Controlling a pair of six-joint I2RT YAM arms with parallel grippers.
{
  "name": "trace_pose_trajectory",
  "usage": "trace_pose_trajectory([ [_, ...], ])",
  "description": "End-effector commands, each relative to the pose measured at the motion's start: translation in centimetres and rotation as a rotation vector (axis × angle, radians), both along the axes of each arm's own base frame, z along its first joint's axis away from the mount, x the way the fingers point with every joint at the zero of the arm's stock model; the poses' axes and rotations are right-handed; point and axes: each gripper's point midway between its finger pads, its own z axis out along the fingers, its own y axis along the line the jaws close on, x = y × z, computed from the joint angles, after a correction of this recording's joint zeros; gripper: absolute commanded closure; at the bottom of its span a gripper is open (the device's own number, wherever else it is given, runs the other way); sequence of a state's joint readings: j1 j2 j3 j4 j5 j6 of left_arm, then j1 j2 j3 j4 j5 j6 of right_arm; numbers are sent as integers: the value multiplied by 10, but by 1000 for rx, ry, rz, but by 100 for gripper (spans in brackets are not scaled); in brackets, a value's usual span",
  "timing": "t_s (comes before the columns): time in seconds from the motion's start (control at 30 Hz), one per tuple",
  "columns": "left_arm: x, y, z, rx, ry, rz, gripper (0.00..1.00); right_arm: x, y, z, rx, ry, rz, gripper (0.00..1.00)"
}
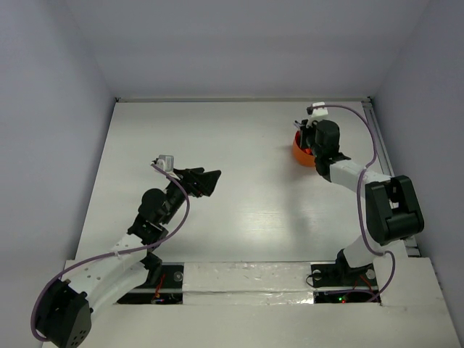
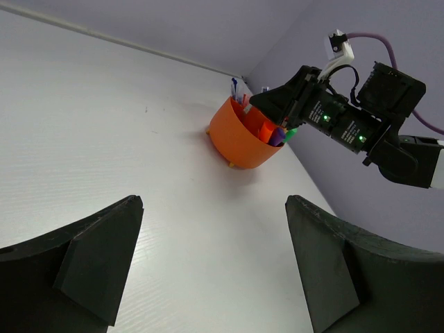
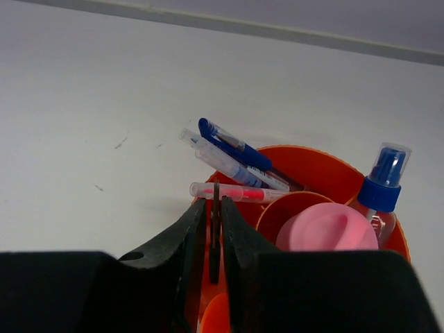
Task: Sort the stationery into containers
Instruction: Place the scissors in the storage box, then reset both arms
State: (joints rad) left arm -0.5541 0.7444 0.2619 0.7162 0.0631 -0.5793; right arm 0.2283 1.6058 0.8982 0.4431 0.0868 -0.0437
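Note:
The orange cup [image 1: 299, 154] stands at the far right of the table. It holds blue pens [image 3: 236, 149], a clear pen with a pink core [image 3: 239, 192] and a blue-capped tube [image 3: 383, 184] beside a pink knob [image 3: 326, 229]. Highlighter ends [image 2: 276, 132] in orange, purple and green stick up inside the cup [image 2: 239, 139]. My right gripper [image 3: 214, 202] hangs over the cup's left side. Its jaws are a narrow slit apart, with a thin dark piece [image 3: 214, 229] standing between them and small gaps on both sides. My left gripper [image 2: 214, 201] is wide open and empty over bare table, left of centre [image 1: 210, 180].
The white table [image 1: 239, 138] is walled by pale panels at the back and on both sides. A rail [image 1: 377, 138] runs along the right edge just beyond the cup. No loose items lie on the table surface that I can see.

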Motion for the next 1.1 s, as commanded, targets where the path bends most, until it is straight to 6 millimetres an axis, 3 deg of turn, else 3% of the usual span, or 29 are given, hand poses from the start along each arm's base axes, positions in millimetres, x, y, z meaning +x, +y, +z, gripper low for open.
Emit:
trace_pose_trajectory([
  [0.0,-1,1,16,-23,-67,-5,19,6,-7,28,13,-101,-39,77],
  [0.03,0,1,15,-21,-65,-2,19,6,-8,29,16,-104,-43,67],
  [0.23,-1,2,16,-23,-67,0,19,0,-3,39,65,-114,-29,50],
  [0.37,0,3,16,-22,-67,9,19,-15,3,74,184,-163,-16,50],
  [0.4,0,3,15,-20,-63,9,19,-24,4,96,217,-204,0,50],
  [0.47,0,3,15,-17,-65,9,18,-37,13,113,290,-219,46,57],
  [0.6,3,8,15,-3,-64,37,18,-87,28,162,419,-300,176,99],
  [0.83,0,11,26,-69,-67,48,17,-164,24,227,568,-407,249,100],
  [0.87,-1,10,27,-79,-61,43,17,-186,20,248,586,-468,269,100],
  [0.93,-6,7,43,-120,-68,13,17,-209,16,265,606,-517,287,95],
  [0.97,-9,7,53,-130,-69,2,17,-235,12,283,625,-585,316,93],
  [1.0,-16,9,68,-154,-102,-7,17,-247,10,291,631,-622,332,90],
  [1.07,-28,12,90,-182,-154,-32,17,-269,5,302,643,-682,344,76],
])
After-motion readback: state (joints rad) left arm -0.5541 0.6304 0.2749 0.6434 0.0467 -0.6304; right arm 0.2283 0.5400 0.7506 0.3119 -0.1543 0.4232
